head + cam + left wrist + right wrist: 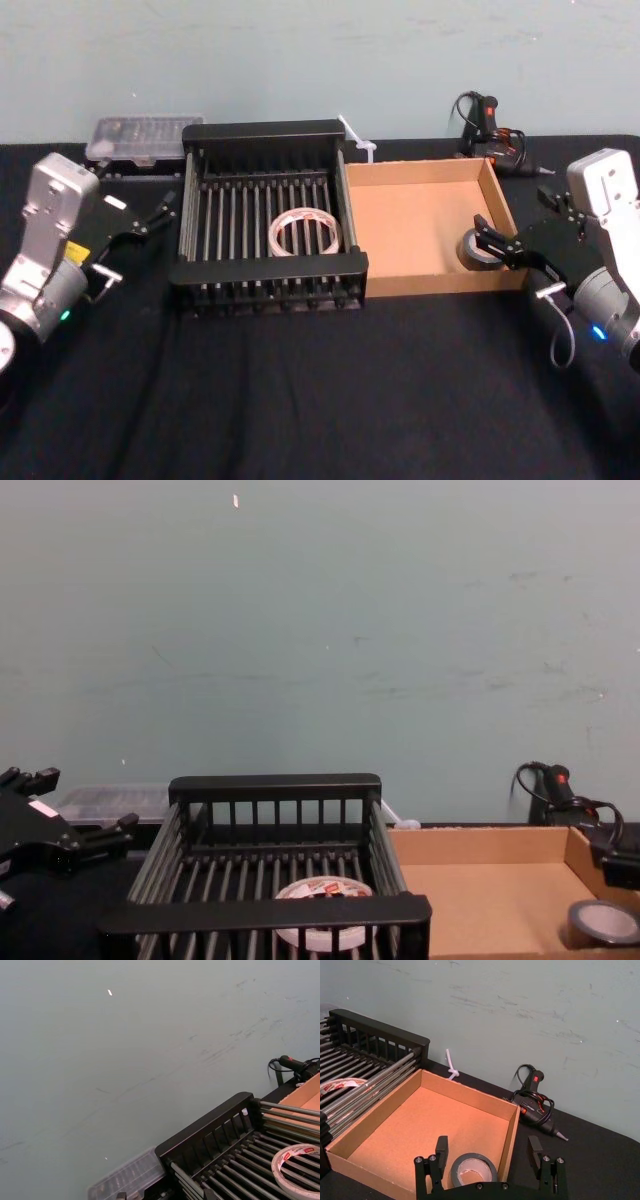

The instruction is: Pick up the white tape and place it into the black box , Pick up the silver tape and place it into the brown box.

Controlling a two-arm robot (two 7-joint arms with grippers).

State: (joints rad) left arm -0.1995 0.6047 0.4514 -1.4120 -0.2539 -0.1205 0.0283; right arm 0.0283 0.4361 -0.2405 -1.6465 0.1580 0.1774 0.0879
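Note:
The white tape (305,232) lies flat on the slatted floor of the black box (265,130); it also appears in the chest view (320,900) and the left wrist view (295,1167). The silver tape (472,250) rests on the floor of the brown box (415,172), in its front right corner. My right gripper (492,240) is open well above and to the right of that roll; in the right wrist view the fingers (441,1147) stand apart on either side of the silver tape (472,1167) without touching it, one outside the box wall. My left gripper (140,235) is open, left of the black box.
A clear plastic case (140,135) sits behind the crate's left corner. A black glue gun (490,130) with its cord lies behind the brown box, and a white zip tie (355,135) lies between the two boxes at the back. Black cloth covers the table.

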